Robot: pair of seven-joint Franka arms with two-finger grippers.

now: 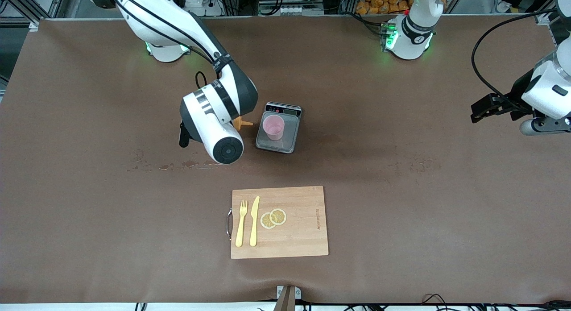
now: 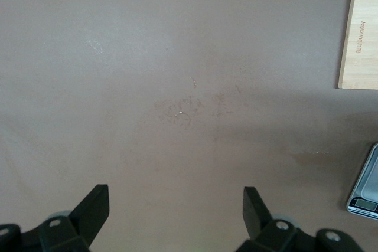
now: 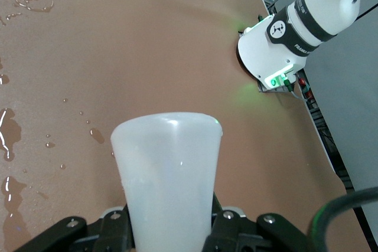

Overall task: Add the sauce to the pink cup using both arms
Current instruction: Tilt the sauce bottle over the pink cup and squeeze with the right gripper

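The pink cup [image 1: 273,126] stands upright on a small scale [image 1: 285,143] in the middle of the table. My right arm reaches down beside the scale, toward the right arm's end of the table. Its gripper [image 3: 171,231] is shut on the sauce bottle [image 3: 168,175]. In the front view the wrist hides the bottle's body. Only the orange nozzle [image 1: 243,122] shows, lying sideways and pointing at the cup, its tip short of the rim. My left gripper [image 1: 476,114] hangs open and empty over bare table at the left arm's end, also seen in the left wrist view [image 2: 175,202].
A wooden cutting board [image 1: 303,239] lies nearer the front camera, with a yellow fork [image 1: 241,221], a knife [image 1: 254,219] and lemon slices [image 1: 273,218]. Wet spots [image 1: 178,166] mark the table by the right wrist. The scale's corner [image 2: 367,190] and the board [image 2: 359,33] show in the left wrist view.
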